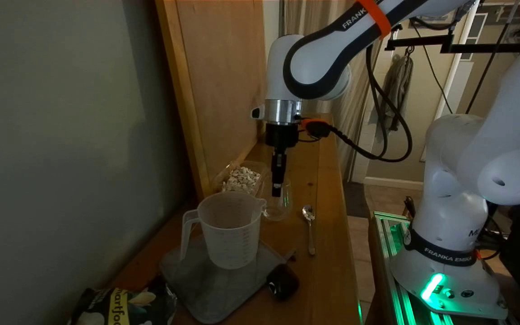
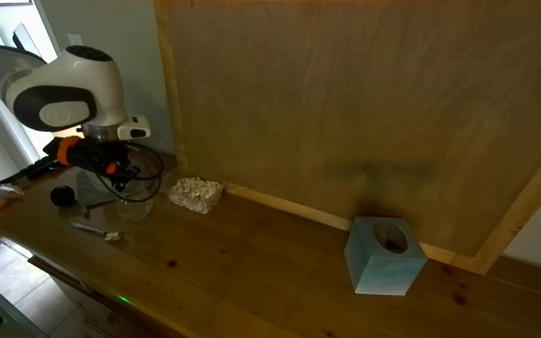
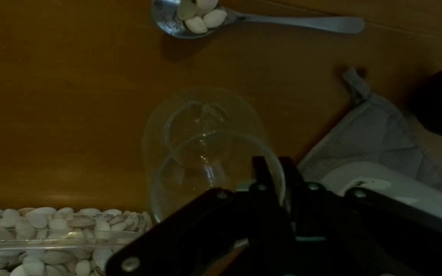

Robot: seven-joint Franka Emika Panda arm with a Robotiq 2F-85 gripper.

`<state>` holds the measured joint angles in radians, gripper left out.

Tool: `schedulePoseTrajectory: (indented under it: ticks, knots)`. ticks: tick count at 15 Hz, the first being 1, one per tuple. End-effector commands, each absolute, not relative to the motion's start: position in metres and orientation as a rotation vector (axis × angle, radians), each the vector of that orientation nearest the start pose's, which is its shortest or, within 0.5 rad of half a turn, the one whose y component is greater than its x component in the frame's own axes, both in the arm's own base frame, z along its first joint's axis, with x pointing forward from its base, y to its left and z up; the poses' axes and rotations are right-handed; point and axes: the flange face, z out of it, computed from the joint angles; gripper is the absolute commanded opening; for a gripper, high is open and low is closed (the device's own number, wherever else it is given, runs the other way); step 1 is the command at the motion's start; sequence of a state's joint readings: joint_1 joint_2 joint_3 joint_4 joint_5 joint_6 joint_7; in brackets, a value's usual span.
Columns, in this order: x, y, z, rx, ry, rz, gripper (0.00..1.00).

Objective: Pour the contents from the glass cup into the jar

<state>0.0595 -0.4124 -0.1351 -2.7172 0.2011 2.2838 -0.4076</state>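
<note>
The clear glass cup (image 3: 205, 153) stands upright on the wooden table, seen in both exterior views (image 1: 283, 205); no contents show inside. My gripper (image 3: 274, 161) points down at its rim, one finger inside the cup and one outside. Only a narrow gap separates the fingers, with the glass wall in it; whether the pads press on the wall is unclear. Right beside the cup, a translucent handled pitcher (image 1: 230, 243) rests on a grey pot holder (image 1: 215, 300). It is the only jar-like vessel in view, and what it holds cannot be made out.
Against the wooden panel (image 1: 224, 81), a clear tub of pale seeds (image 3: 52, 241) adjoins the cup. A spoon (image 1: 309, 228) bearing a few seeds lies nearby. Also around are a black round object (image 1: 282, 282), a snack bag (image 1: 122, 304) and a tissue box (image 2: 388, 270).
</note>
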Motion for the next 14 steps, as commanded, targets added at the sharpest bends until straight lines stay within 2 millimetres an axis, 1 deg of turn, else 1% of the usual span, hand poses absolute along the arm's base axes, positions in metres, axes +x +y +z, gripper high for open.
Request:
schedulePoseTrajectory:
  ticks: [1, 4, 6, 9, 14]
  knots:
    - [0.377, -0.019, 0.351, -2.901, -0.323, -0.048, 0.43]
    - [0.377, -0.018, 0.355, -2.906, -0.331, -0.051, 0.65]
    - [0.378, -0.017, 0.359, -2.913, -0.338, -0.057, 0.78]
    - [0.379, -0.013, 0.373, -2.935, -0.352, -0.074, 1.00]
    - [0.379, -0.002, 0.407, -2.987, -0.390, -0.114, 1.00]
